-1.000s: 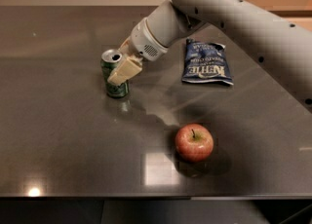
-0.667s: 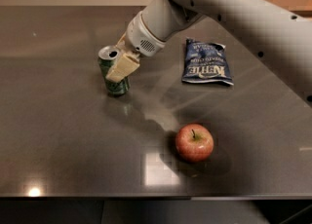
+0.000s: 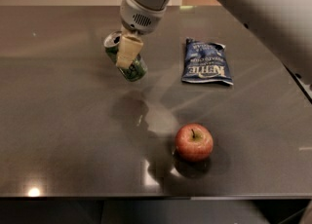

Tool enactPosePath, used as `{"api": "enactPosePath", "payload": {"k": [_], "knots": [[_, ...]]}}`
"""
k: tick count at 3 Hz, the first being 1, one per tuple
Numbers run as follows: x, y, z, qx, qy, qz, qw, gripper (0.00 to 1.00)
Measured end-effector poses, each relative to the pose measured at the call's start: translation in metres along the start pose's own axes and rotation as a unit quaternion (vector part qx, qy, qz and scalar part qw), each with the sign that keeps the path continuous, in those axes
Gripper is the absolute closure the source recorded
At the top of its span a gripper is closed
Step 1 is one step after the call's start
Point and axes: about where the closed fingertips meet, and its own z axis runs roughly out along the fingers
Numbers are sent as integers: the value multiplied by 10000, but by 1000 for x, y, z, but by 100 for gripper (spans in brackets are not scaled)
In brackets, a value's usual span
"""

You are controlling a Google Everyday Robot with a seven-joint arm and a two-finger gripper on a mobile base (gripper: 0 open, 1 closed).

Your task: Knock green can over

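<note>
Pushing toward the view's left across the dark table looks soundest for the white arm, since the blue chip bag and red apple lie the other way. The green can hangs tilted above the table's rear middle, silver top leftward, with the gripper against its side. That is a grip, not merely a press, so follow the lean until the can lies flat.

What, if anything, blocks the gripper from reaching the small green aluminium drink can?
Nothing, apparently: yes, it reaches. The gripper sits against the tilted green can; the blue chip bag and red apple lie well aside.
</note>
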Motion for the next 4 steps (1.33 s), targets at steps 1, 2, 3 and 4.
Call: {"api": "enactPosePath", "payload": {"k": [1, 2, 3, 4], "knots": [[17, -6, -7, -56, 681, -21, 9977, 100], [36, -10, -5, -310, 1159, -42, 9928, 81], [51, -15, 8, -549, 1398, -18, 9887, 59], [63, -21, 24, -742, 1541, 5, 9853, 28]]}}
